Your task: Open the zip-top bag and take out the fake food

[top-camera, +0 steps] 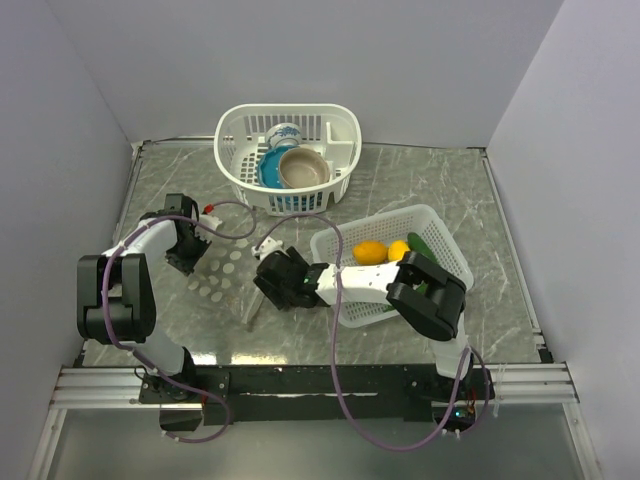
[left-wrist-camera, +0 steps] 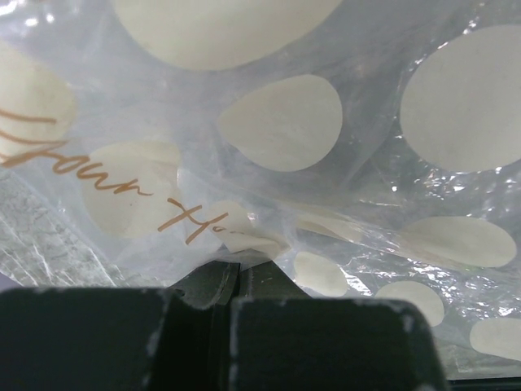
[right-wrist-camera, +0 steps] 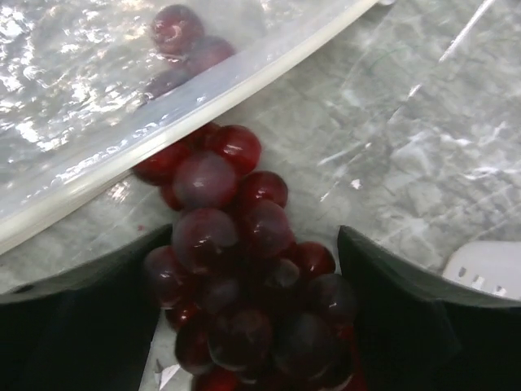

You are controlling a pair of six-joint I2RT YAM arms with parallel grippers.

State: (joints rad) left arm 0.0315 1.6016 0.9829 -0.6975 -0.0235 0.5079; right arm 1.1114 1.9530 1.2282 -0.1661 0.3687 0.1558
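grapes (right-wrist-camera: 203, 179) are being closed on by the right hand (right-wrist-camera: 248, 244) at the zip of the zip-top bag (left-wrist-camera: 281, 122), which is laid toward the left edge of the bench (top-camera: 450, 190). its plastic is pinched by the left hand (left-wrist-camera: 236, 273).

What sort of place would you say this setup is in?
Probably a robot test cell, not a kitchen: plain walls around a marble-patterned table, a left arm and right arm bolted at its near edge, toy fruit in a white mesh basket.

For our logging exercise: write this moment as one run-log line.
left jaws: pinching bag | right jaws: closing on grapes, partly out of bag | basket: fruit inside
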